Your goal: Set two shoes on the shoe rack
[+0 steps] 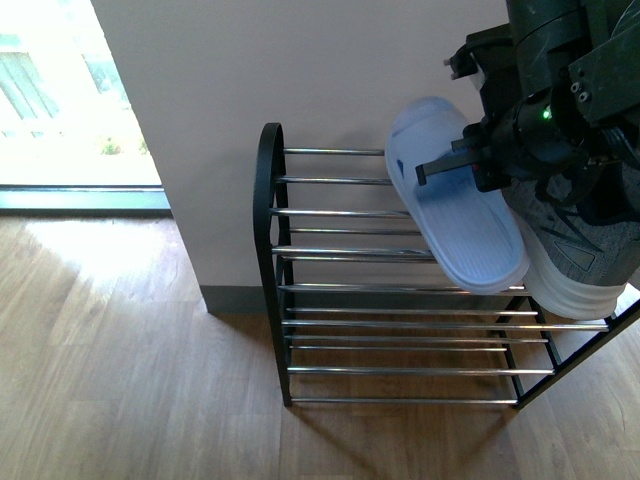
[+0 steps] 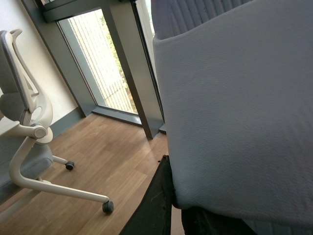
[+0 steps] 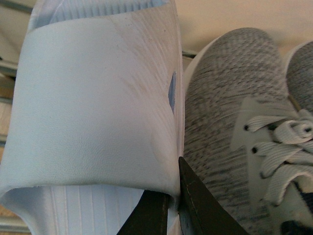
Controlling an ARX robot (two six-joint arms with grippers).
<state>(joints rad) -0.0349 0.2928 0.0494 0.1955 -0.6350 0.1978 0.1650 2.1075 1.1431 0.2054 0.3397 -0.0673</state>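
The shoe rack [image 1: 400, 322] stands against the wall, with black side frames and chrome rods. My right gripper [image 1: 450, 165] is shut on the strap edge of a light blue slipper [image 1: 455, 205], which hangs tilted over the rack's upper rods. In the right wrist view the slipper [image 3: 98, 98] fills the left side, its strap edge pinched in the gripper [image 3: 171, 196]. My left gripper [image 2: 171, 196] is shut on a pale slipper [image 2: 234, 107] that fills its view. The left arm does not show in the front view.
A grey knit sneaker [image 1: 580, 250] with a white sole sits on the rack's right end, touching the slipper; a second sneaker [image 3: 301, 68] lies beside it. An office chair [image 2: 24, 132] on castors stands on the wooden floor [image 2: 107, 161] near a tall window [image 2: 102, 63].
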